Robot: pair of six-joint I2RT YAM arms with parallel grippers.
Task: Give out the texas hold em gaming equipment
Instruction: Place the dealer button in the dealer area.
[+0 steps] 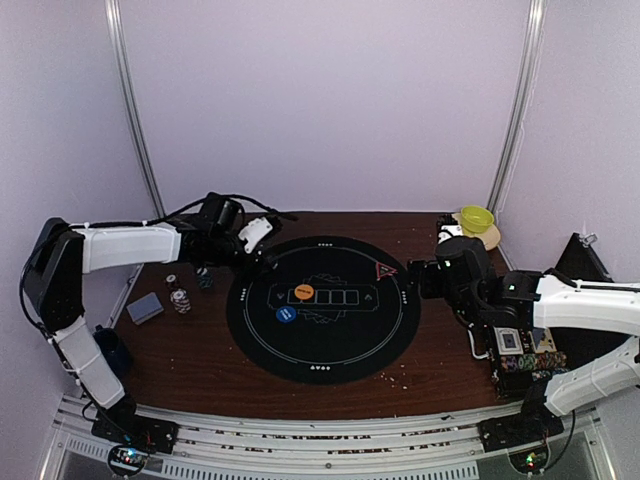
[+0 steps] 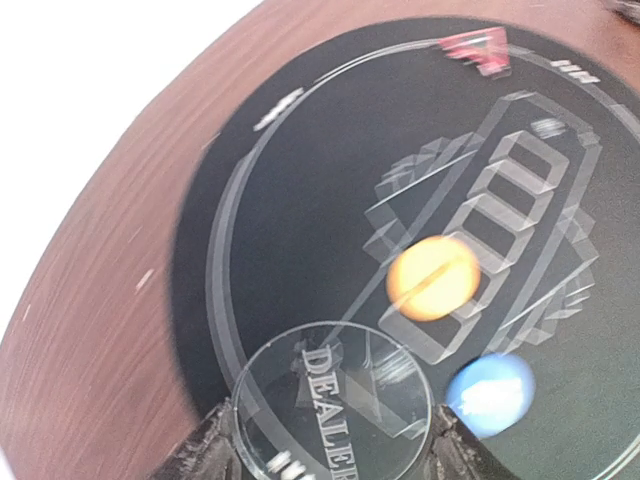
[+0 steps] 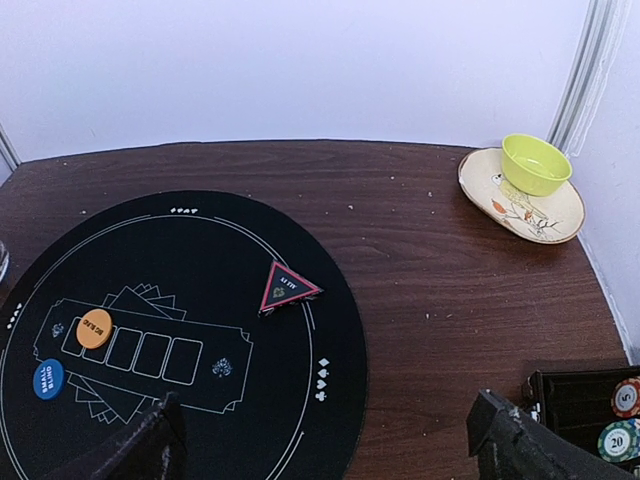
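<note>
Plainly the layout is half dressed. On the round black mat (image 1: 320,345) the orange button (image 1: 305,291) sits on the end box of the printed card row, just 10 o'clock of centre. The blue button (image 1: 285,314) lies beside it toward 8 o'clock, and the red triangle marker (image 1: 385,270) lies near the 2 o'clock rim. Each, I judge, marks a seat or role.

The left gripper (image 2: 335,445) hangs over the mat's 10 o'clock edge, its fingers closed only far enough to pinch a clear DEALER disc (image 2: 335,395) by its rim, probably so it can be set down flat. Whether the disc touches the mat, I cannot tell.

The right gripper (image 3: 335,450) hovers at the mat's 3 o'clock side, fingers spread wide, holding nothing. Chip stacks (image 1: 180,298) and the card deck (image 1: 145,307) stand off the mat at 9 o'clock.
</note>
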